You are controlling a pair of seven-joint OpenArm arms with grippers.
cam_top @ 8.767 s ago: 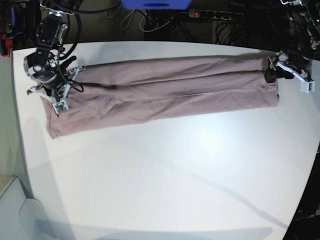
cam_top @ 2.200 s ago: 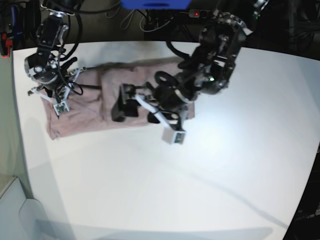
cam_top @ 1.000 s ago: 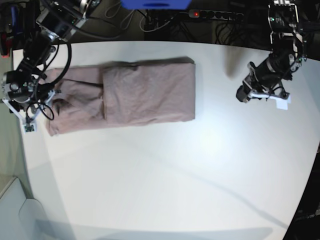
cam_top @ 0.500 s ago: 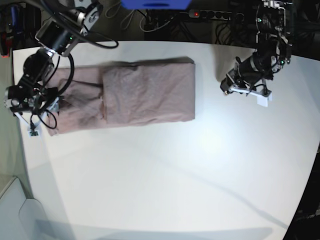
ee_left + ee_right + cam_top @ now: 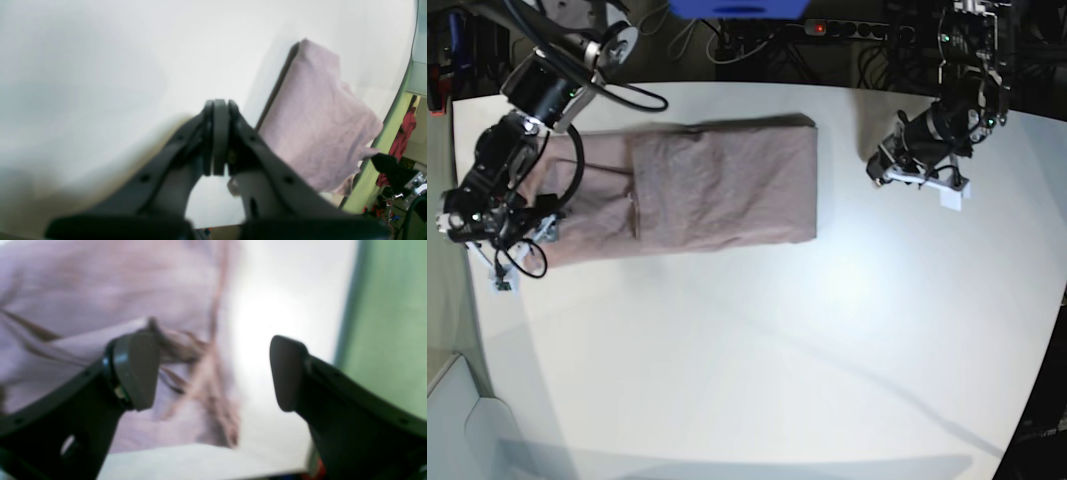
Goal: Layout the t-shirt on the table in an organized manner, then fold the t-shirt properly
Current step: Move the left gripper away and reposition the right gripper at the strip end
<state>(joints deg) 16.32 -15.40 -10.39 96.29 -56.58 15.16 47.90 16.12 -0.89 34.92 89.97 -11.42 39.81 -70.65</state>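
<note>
The dusty mauve t-shirt (image 5: 717, 185) lies as a long folded band on the white table (image 5: 757, 360), its right part doubled over the left. My right gripper (image 5: 515, 255) hovers open over the shirt's wrinkled left end (image 5: 100, 290). In the right wrist view one finger (image 5: 133, 370) is above the cloth and the other above bare table; nothing is between them. My left gripper (image 5: 879, 172) is shut and empty, over bare table to the right of the shirt's folded edge (image 5: 313, 133). Its tips (image 5: 217, 113) are pressed together.
The table's left edge (image 5: 467, 290) runs close beside my right gripper, with a green surface (image 5: 387, 323) beyond it. Cables and a power strip (image 5: 857, 30) lie behind the far edge.
My right arm has slid toward the near corner of the shirt's left end. My left arm held still over the last second and shut its gripper. The shirt has had its right part folded over.
</note>
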